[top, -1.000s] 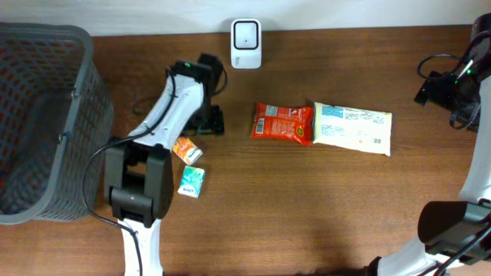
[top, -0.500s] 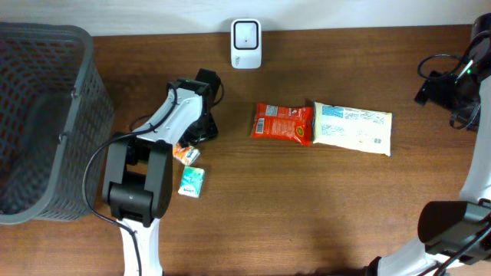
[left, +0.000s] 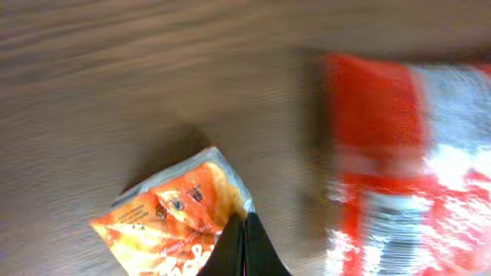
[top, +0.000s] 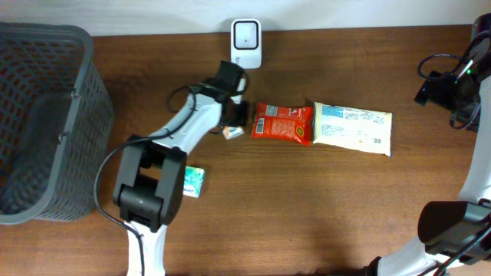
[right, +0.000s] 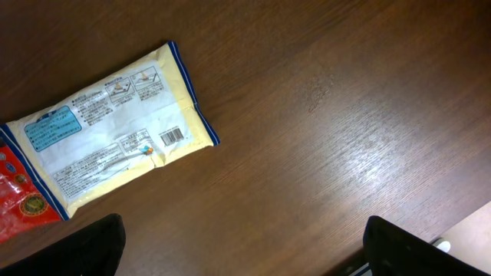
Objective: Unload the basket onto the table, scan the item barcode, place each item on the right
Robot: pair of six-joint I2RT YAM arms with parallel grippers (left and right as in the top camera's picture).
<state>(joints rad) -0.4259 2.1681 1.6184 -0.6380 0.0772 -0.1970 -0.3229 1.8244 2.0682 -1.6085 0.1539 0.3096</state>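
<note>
My left gripper [left: 244, 244] is shut on a corner of a small orange snack packet [left: 173, 218]; from above, the packet [top: 233, 133] hangs just under that gripper [top: 235, 116], a little below the white barcode scanner [top: 246, 44]. A red packet [top: 282, 123] lies just to its right, blurred in the left wrist view [left: 383, 153]. My right gripper [right: 253, 257] is open over bare wood at the far right [top: 441, 88]. A pale yellow-and-white packet [right: 107, 130] shows a printed barcode [right: 172, 136].
A dark mesh basket [top: 46, 123] fills the left side. A small green packet [top: 192, 181] lies near the left arm's base. The pale packet [top: 353, 128] touches the red one at mid-table. Cables hang by the right arm.
My left gripper closed on the orange packet and carried it right and up the table, toward the scanner and the red packet. The right arm has not moved.
</note>
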